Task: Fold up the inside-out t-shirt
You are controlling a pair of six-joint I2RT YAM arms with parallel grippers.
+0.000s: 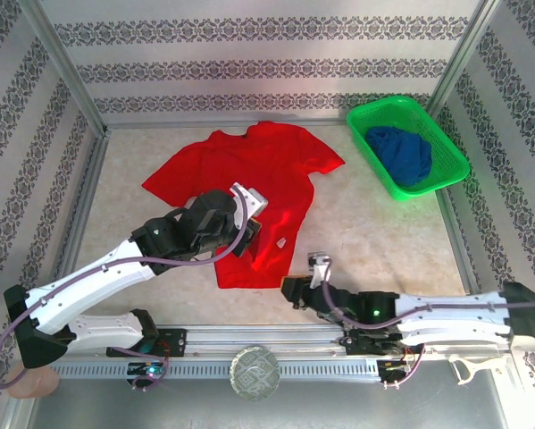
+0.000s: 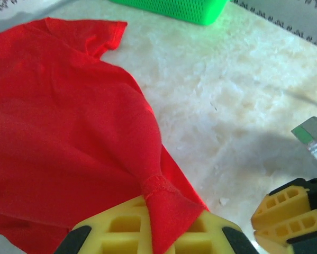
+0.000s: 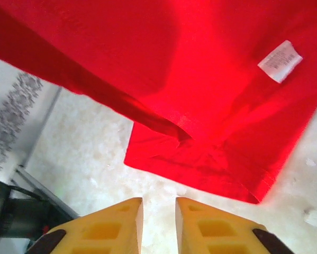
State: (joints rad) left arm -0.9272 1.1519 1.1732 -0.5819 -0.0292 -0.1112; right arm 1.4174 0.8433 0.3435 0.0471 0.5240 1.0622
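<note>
My left gripper (image 2: 158, 227) is clamped tight on a bunched seam of the red t-shirt (image 1: 249, 165), near its lower edge. My right gripper (image 3: 158, 217) hovers just short of the hem, jaws a narrow slot apart with nothing between them. The shirt lies spread on the table (image 1: 374, 241), sleeves out, white tag (image 3: 279, 61) showing. I judge no fold is made yet, so all the folding is left. The green basket (image 1: 446, 147) at the far right holds a dark blue garment (image 1: 401, 154).
</note>
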